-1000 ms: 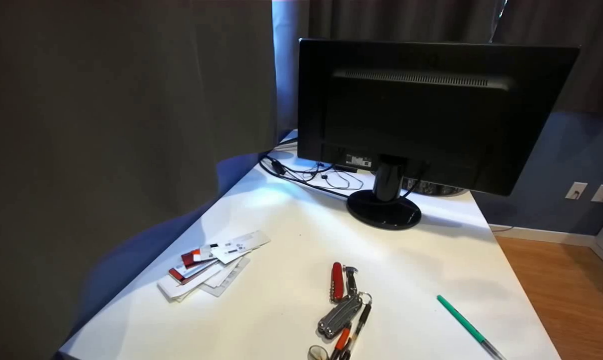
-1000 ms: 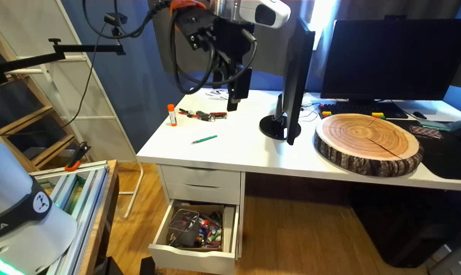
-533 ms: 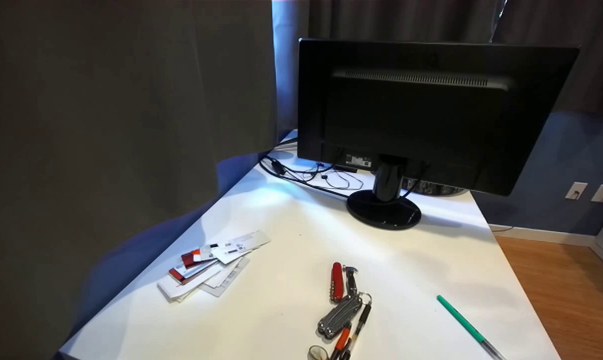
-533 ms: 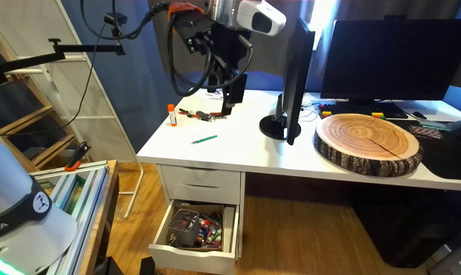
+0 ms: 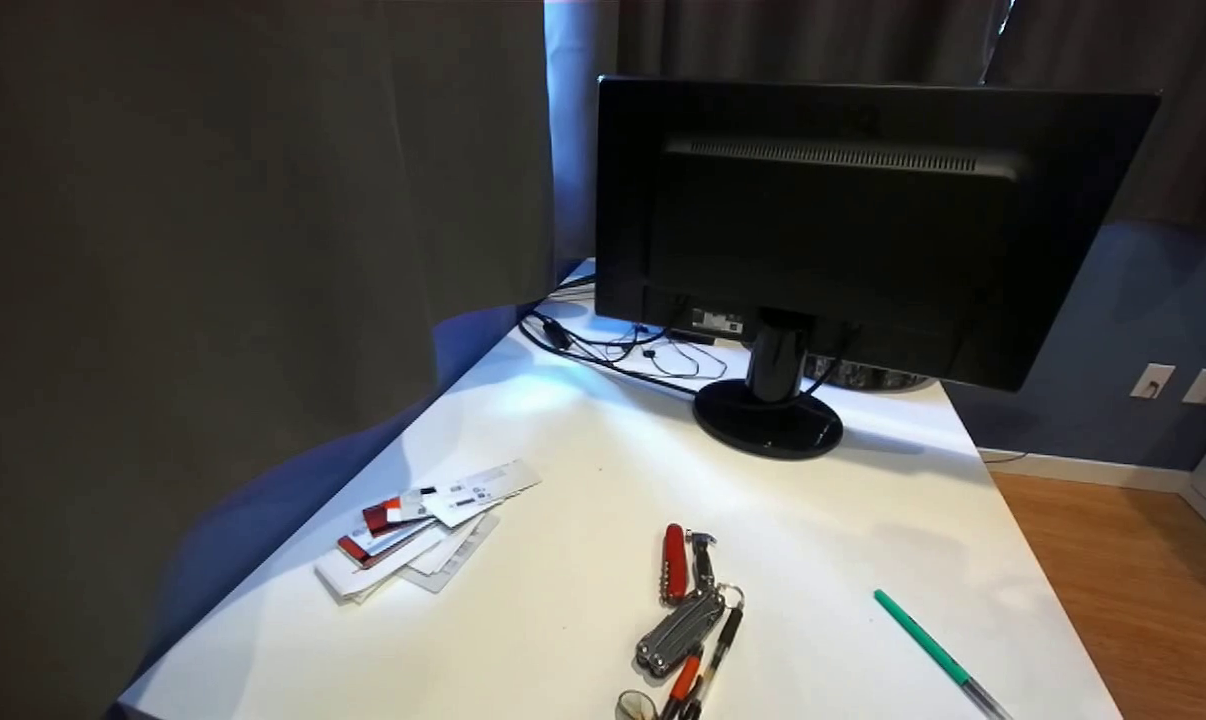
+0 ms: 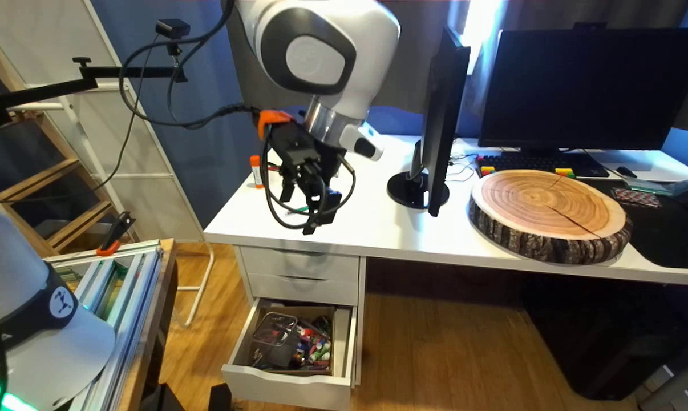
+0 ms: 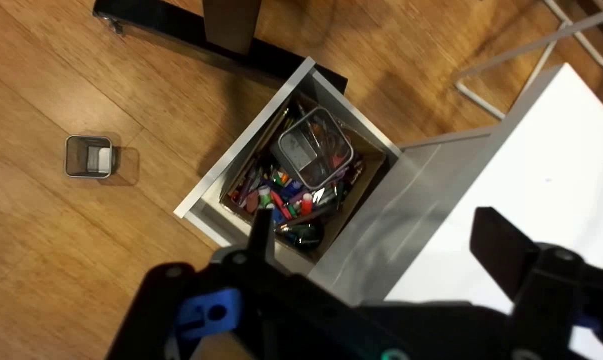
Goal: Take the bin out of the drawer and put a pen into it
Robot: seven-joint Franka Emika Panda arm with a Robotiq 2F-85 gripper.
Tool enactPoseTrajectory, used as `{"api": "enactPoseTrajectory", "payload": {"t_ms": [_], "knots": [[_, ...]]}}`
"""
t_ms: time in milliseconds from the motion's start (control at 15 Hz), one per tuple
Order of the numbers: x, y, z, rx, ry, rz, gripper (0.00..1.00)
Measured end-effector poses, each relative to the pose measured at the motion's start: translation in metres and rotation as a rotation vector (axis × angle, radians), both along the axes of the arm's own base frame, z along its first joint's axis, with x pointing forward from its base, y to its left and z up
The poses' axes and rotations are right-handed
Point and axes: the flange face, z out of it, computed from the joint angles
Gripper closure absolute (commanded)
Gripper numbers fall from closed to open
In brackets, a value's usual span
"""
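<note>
Down below the front edge of a white tabletop [image 6: 372,228], near its left corner, a see-through, square-rimmed dark grey bin [image 6: 278,339] sits in a pulled-out drawer [image 6: 290,391]. Above lies a green pen [image 5: 925,642], partly behind the gripper [image 7: 374,227], its fingers spread wide; rightward, a monitor [image 6: 448,120] stands before grey curtains [image 6: 531,15].

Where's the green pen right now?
The green pen lies on the desk, at lower right in an exterior view, between the multitool and the desk's right edge.
</note>
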Motion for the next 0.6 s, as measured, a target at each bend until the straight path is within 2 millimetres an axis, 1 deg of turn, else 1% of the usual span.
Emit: {"api": "enactPoseTrajectory", "payload": {"t_ms": [200,333,467,600], "knots": [[-0.008,0.017,-0.064,-0.019,-0.004,0.133,0.0],[-0.013,0.023,-0.103,-0.027,-0.017,0.206,0.0],[-0.013,0.025,-0.132,-0.012,-0.031,0.236,0.0],[-0.009,0.024,-0.149,0.006,-0.035,0.243,0.0]]}}
